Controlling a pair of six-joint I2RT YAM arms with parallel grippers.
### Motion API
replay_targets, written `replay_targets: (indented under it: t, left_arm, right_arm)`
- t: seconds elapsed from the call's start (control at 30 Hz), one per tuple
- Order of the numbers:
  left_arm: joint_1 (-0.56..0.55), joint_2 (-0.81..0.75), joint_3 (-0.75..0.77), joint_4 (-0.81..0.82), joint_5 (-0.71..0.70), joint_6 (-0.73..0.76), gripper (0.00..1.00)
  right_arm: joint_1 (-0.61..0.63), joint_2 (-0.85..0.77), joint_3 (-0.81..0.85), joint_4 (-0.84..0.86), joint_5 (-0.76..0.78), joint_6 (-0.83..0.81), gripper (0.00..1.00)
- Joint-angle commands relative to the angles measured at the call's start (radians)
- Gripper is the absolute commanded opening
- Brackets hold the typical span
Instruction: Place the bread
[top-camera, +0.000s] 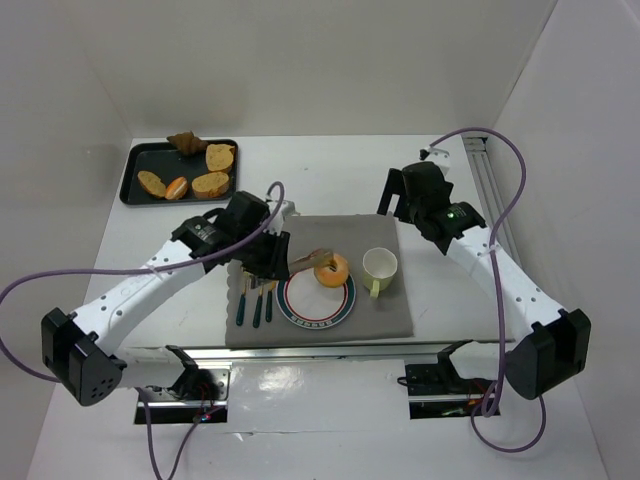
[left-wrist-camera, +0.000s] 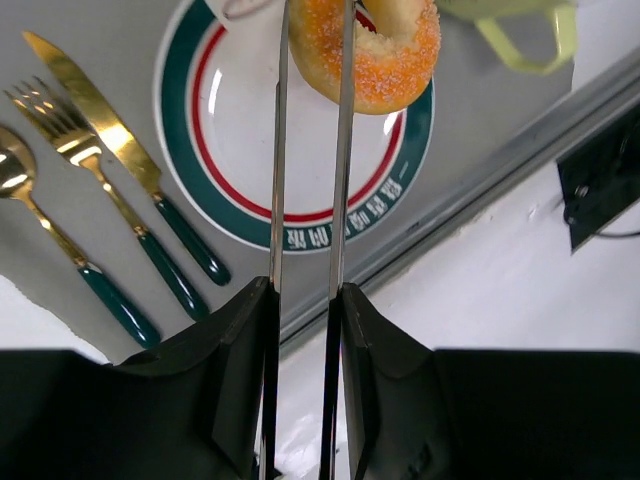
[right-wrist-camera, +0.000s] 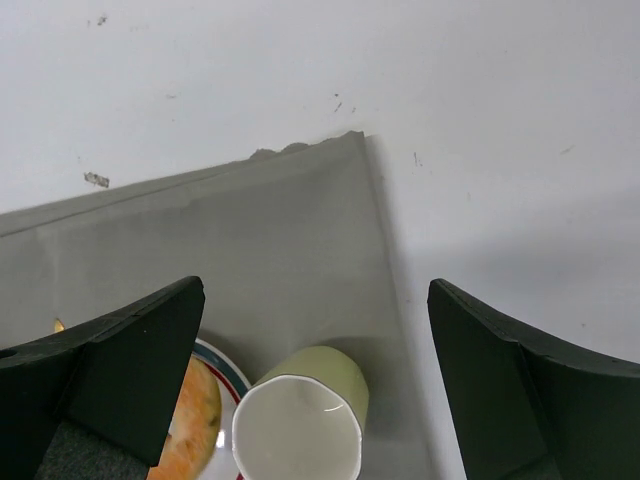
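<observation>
A sugared orange doughnut (top-camera: 332, 270) is pinched between the blades of metal tongs (top-camera: 308, 260) over the right part of a white plate (top-camera: 316, 308) with a green and red rim. My left gripper (top-camera: 270, 255) is shut on the tongs. In the left wrist view the tong blades (left-wrist-camera: 342, 150) run from my fingers (left-wrist-camera: 250, 330) up to the doughnut (left-wrist-camera: 385, 50) above the plate (left-wrist-camera: 300, 150). My right gripper (top-camera: 400, 205) is open and empty, hovering over the grey mat's far right corner; its view shows the doughnut's edge (right-wrist-camera: 195, 420).
A pale green cup (top-camera: 379, 265) stands on the grey mat (top-camera: 380, 315) right of the plate, also in the right wrist view (right-wrist-camera: 300, 420). A gold spoon, fork and knife (top-camera: 257, 300) lie left of the plate. A black tray (top-camera: 135, 165) with several breads sits far left.
</observation>
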Motion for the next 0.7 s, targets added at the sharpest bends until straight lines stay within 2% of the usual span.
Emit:
replay_targets:
  t: [0.0,0.13,0.27,0.3,0.37,0.4,0.53,0.67]
  left_arm:
    - [-0.077,-0.037,0.026,-0.021,-0.064,-0.009,0.00]
    - [-0.155,-0.026,0.016,-0.031,-0.064,-0.030,0.00]
    - [-0.222,0.011,0.017,-0.054,-0.128,-0.066,0.01]
    - [-0.235,0.011,0.026,-0.066,-0.142,-0.076,0.14]
    - [-0.235,0.011,0.042,-0.095,-0.165,-0.076,0.27]
    - [-0.244,0.011,0.051,-0.104,-0.165,-0.076,0.44]
    - [-0.245,0.000,0.075,-0.129,-0.208,-0.076,0.59]
    - [-0.245,0.000,0.109,-0.163,-0.227,-0.076,0.61]
  right_arm:
    - [-0.006,-0.008,0.035,-0.034,0.033,-0.015,1.00]
    - [-0.006,-0.008,0.035,-0.034,0.033,-0.015,1.00]
    - [-0.006,-0.008,0.035,-0.034,0.033,-0.015,1.00]
    - [-0.006,-0.008,0.035,-0.034,0.033,-0.015,1.00]
    - [-0.006,-0.008,0.035,-0.034,0.033,-0.015,1.00]
    - [-0.006,-0.008,0.035,-0.034,0.033,-0.015,1.00]
    - [-0.006,-0.008,0.035,-0.034,0.024,-0.015,1.00]
    - [-0.006,0.001,0.035,-0.034,0.005,-0.015,1.00]
